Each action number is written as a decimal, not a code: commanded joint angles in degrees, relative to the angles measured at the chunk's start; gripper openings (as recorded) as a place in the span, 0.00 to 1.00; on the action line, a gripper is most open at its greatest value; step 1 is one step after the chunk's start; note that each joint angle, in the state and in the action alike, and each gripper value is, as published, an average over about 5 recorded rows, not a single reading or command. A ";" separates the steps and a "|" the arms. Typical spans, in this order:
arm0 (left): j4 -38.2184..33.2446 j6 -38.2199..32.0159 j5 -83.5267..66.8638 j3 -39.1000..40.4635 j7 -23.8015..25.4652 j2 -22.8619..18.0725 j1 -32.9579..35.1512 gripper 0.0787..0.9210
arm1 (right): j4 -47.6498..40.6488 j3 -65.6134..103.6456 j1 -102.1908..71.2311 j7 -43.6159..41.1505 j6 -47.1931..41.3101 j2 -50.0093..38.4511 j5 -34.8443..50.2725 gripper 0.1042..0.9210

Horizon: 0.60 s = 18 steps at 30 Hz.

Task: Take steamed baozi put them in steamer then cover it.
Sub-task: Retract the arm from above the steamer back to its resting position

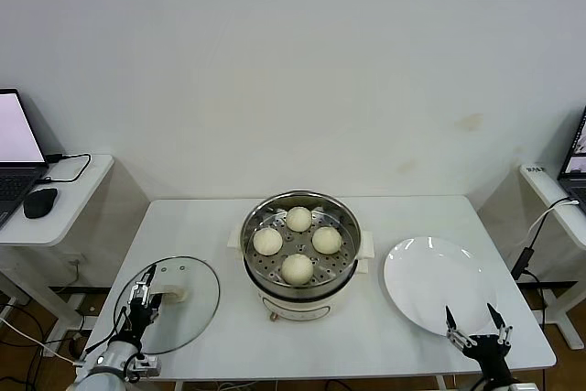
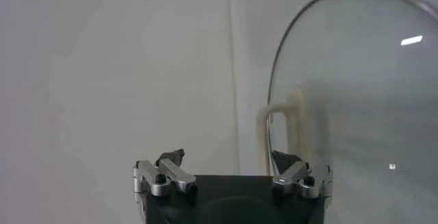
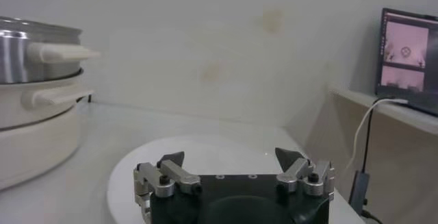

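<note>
Left gripper (image 1: 139,297) jaws are spread and holding nothing. It sits over the near-left edge of the lid (image 1: 169,304), just short of the lid's cream handle (image 1: 169,292). In the left wrist view the left gripper (image 2: 231,167) faces the handle (image 2: 280,133), which lies ahead and a little toward one jaw. The glass lid (image 2: 356,102) fills that side, so the handle is not yet centred between the jaws.

The lid lies flat on the desk (image 1: 220,226), left of the steamer (image 1: 299,254) and well apart from it. The handle looks like a short bar, but which way it runs against the jaw line I cannot tell.

All four buns (image 1: 298,267) already sit on the steamer's perforated tray, so likely only covering is left. The left arm is clearly the nearer one to the lid.

Right gripper (image 1: 478,327) is idle with jaws spread and nothing held, at the near edge of the white plate (image 1: 430,281), on the steamer's right. The right wrist view shows the right gripper (image 3: 233,167) over the plate (image 3: 205,153), with the steamer (image 3: 34,75) off to one side.
</note>
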 commanded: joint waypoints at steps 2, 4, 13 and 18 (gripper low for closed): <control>3.36 -0.15 0.36 0.46 -0.02 -0.14 -4.25 0.88 | -0.17 0.05 -0.16 -0.05 0.08 0.24 -0.26 0.88; 3.54 -0.21 0.16 0.53 -0.05 -0.16 -4.35 0.88 | -0.18 -0.04 -0.18 -0.08 0.09 0.29 -0.31 0.88; 4.43 -0.52 -0.38 1.06 0.06 -0.43 -4.01 0.70 | -0.19 -0.65 -0.28 -0.20 0.15 0.54 -0.70 0.88; 4.80 -1.23 -1.09 1.01 -1.04 -0.82 -4.05 0.53 | 0.02 -0.81 -0.50 -0.39 0.18 0.46 -0.78 0.88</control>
